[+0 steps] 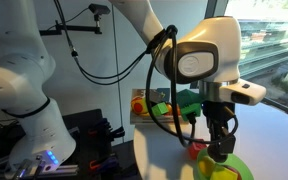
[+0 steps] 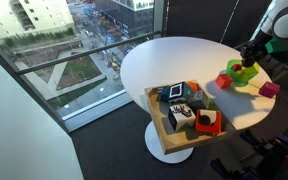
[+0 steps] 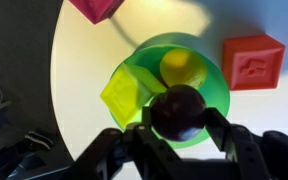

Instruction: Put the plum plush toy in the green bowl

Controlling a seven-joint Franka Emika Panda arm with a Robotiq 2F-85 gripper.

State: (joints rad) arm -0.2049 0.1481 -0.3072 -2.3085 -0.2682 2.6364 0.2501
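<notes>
We find the gripper [image 3: 181, 130] pinched on the plum plush toy [image 3: 179, 105], with a finger pressed against each side of the dark ball. In the wrist view the toy hangs directly over the near part of the green bowl [image 3: 210, 76]. The bowl already holds a yellow block [image 3: 124, 92] and a yellow round toy [image 3: 181, 67]. A red block [image 3: 252, 62] lies on the white table [image 3: 84, 60] just beside the bowl. In an exterior view the gripper [image 1: 220, 150] stands over the bowl [image 1: 236, 170]. We cannot tell whether the toy touches the bowl or its contents.

We judge pickup and carry done and placement not yet done, since the toy is not resting free in the bowl. What is left is to spread the fingers, let the toy settle among the yellow toys, and lift clear. The wooden tray [image 2: 156, 112] of toys sits well apart and plays no part
</notes>
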